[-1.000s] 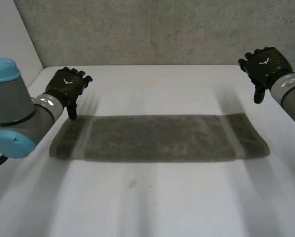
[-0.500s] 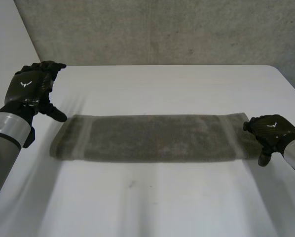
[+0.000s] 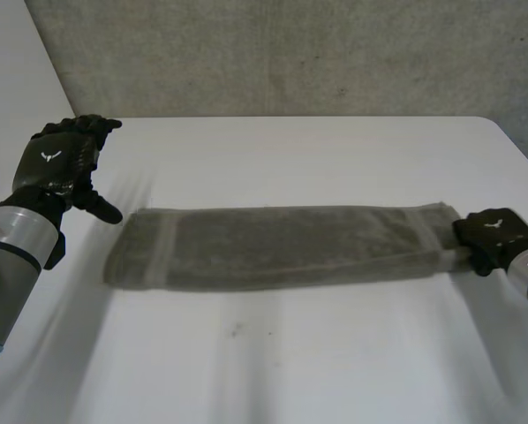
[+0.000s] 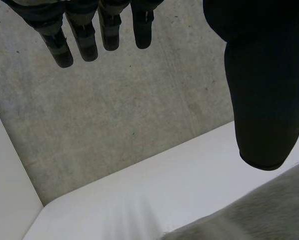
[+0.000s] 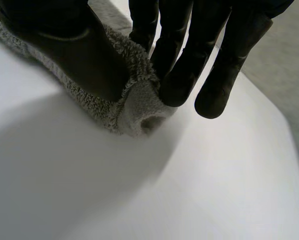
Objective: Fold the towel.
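Observation:
A grey towel [image 3: 282, 245], folded into a long band, lies across the middle of the white table [image 3: 273, 353]. My right hand [image 3: 492, 237] is at the band's right end, and its thumb and fingers [image 5: 177, 75] pinch the towel's corner [image 5: 139, 107] there. My left hand [image 3: 61, 163] hovers open above the table just beyond the towel's left end, apart from it. In the left wrist view its straight fingers [image 4: 84, 35] and thumb [image 4: 262, 90] are clear of the towel.
A rough grey wall [image 3: 282, 53] runs along the table's far edge, and a white side wall [image 3: 17, 88] stands at the left. Bare table [image 3: 273, 371] lies in front of the towel.
My right hand came down from the far right onto the towel's right end and shut on its corner, tugging the towel rightward. My left hand lifted off the left end and moved outward.

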Robot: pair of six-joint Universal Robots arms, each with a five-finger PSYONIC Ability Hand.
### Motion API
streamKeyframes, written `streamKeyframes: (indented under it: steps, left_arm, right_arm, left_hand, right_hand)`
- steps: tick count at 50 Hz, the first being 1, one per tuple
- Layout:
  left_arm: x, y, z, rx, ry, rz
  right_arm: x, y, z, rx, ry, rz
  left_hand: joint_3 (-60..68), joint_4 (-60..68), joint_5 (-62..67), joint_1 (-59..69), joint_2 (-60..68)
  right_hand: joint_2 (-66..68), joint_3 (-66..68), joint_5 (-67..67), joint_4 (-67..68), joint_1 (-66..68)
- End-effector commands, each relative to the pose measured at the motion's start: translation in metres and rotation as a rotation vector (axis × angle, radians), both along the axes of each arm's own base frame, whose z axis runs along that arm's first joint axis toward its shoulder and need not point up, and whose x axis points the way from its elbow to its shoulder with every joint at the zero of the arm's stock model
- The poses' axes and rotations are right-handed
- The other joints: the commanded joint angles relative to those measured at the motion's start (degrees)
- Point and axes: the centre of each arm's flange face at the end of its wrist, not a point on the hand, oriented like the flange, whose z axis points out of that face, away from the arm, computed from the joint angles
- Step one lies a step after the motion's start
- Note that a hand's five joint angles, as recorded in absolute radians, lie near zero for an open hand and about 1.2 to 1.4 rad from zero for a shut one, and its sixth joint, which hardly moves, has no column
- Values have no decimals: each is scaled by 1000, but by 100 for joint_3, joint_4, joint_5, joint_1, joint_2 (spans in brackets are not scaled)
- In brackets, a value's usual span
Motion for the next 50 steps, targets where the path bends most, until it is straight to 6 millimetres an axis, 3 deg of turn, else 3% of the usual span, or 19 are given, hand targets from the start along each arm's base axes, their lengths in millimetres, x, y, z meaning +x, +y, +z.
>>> streamKeyframes:
  steps: [1,5,12,15,16,18,19,21,22,24,25,27,28,30,33,38,44,46,50]
  left_arm:
    - [-2,-4,13,-23,4,-2]
    - [-7,-6,37,2,2,-16]
    - [-25,-1,74,6,-1,-72]
    - [-41,6,94,-38,12,-115]
    - [-48,9,103,-58,19,-138]
    - [-62,14,113,-77,29,-181]
    - [-63,14,113,-77,29,-182]
    - [-71,19,118,-85,35,-199]
    - [-71,19,118,-85,35,-199]
    - [-75,19,114,-73,34,-182]
    - [-75,19,114,-73,34,-182]
    - [-75,17,106,-52,24,-159]
    - [-75,17,106,-52,24,-159]
    - [-77,14,98,-32,16,-154]
    - [-78,13,97,-29,15,-157]
    - [-77,13,95,-24,13,-155]
    - [-78,13,95,-22,12,-157]
    - [-78,13,93,-18,11,-158]
    - [-79,14,86,2,2,-163]
  right_arm:
    - [-63,-22,29,-86,128,-186]
    - [-106,-32,49,-115,297,-243]
    - [-101,-40,81,-171,365,-215]
    - [-42,-34,119,-297,316,-100]
    - [-41,-34,119,-297,315,-99]
    - [1,-23,131,-344,268,-19]
    - [2,-23,131,-344,268,-19]
    - [63,-1,139,-392,236,115]
    - [64,-1,139,-393,236,116]
    - [126,30,130,-398,216,263]
    - [126,30,130,-398,216,264]
    - [171,60,121,-396,199,378]
    - [171,61,121,-396,199,378]
    - [207,90,102,-372,189,488]
    - [221,102,88,-346,192,536]
    - [255,145,32,-237,231,685]
    - [255,154,19,-200,244,697]
    - [251,154,35,-221,205,671]
    - [241,158,63,-249,111,631]
  left_hand:
    - [90,83,-153,32,81]
    - [107,101,-136,49,99]
    - [73,67,-169,15,65]
    - [73,67,-169,15,65]
    - [90,84,-153,32,82]
    - [90,84,-153,32,82]
    - [90,84,-153,32,82]
    - [90,84,-153,32,82]
    - [90,84,-153,32,82]
    - [90,84,-153,32,82]
    - [90,84,-153,32,82]
    - [73,67,-169,15,65]
    - [73,67,-169,15,65]
    - [73,67,-169,15,65]
    - [73,67,-169,15,65]
    - [73,67,-169,15,65]
    - [57,50,-186,-2,48]
    - [57,50,-186,-2,48]
    - [73,67,-170,15,65]
  right_hand:
    - [471,411,392,351,517]
    - [471,411,392,351,517]
    - [471,411,392,351,517]
    - [471,411,392,351,517]
    - [471,411,392,351,517]
    - [471,411,392,351,517]
    - [471,411,392,351,517]
    - [471,411,392,351,517]
    - [471,411,392,351,517]
    - [471,411,392,351,517]
    - [471,411,392,351,517]
    - [471,411,392,351,517]
    - [471,411,392,351,517]
    - [471,411,392,351,517]
    - [471,411,392,351,517]
    - [471,411,392,351,517]
    - [471,411,392,351,517]
    - [-5462,-5522,-5542,-5582,-5417]
    - [-6529,-6589,-6608,-6649,-6483]
